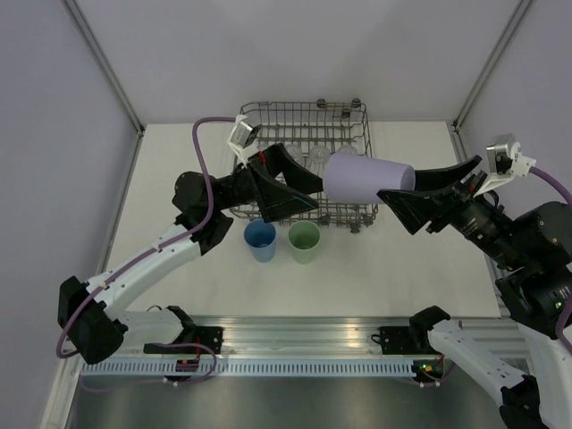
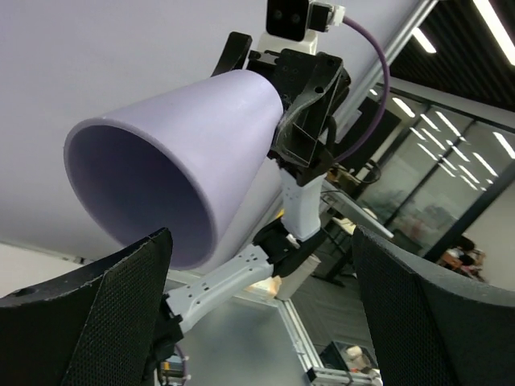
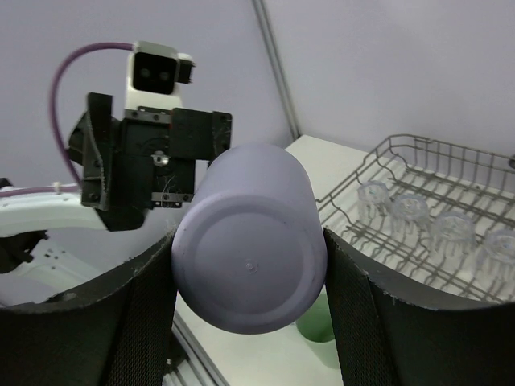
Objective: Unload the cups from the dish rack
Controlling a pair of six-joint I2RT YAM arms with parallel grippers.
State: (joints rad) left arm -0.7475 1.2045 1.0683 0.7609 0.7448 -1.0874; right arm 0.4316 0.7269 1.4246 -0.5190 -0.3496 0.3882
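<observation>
The right pincer (image 1: pixel 404 190) is clamped on the base of the lilac cup (image 1: pixel 366 176). The cup lies on its side above the dish rack's (image 1: pixel 357 116) 3 o'clock edge, mouth facing 9 o'clock. The left pincer (image 1: pixel 309 191) gapes wide apart at that mouth. A blue cup (image 1: pixel 260 239) and a green cup (image 1: pixel 304 241) stand on the desk (image 1: pixel 170 188) at the rack's 6 o'clock side.

White tabletop (image 1: pixel 402 259) fills mid-frame in the top view. Plain pale wall panels (image 1: pixel 295 54) stand behind it and on both sides. Slanted metal corner posts (image 1: pixel 103 63) at upper left and upper right. Aluminium rail (image 1: pixel 304 332) runs along the bottom, with a slotted white cable duct (image 1: pixel 295 367) just below it. Left wrist view: ceiling light strips (image 2: pixel 492 24) upper right, glass partitions (image 2: pixel 434 189) right of centre, blurred room behind.
</observation>
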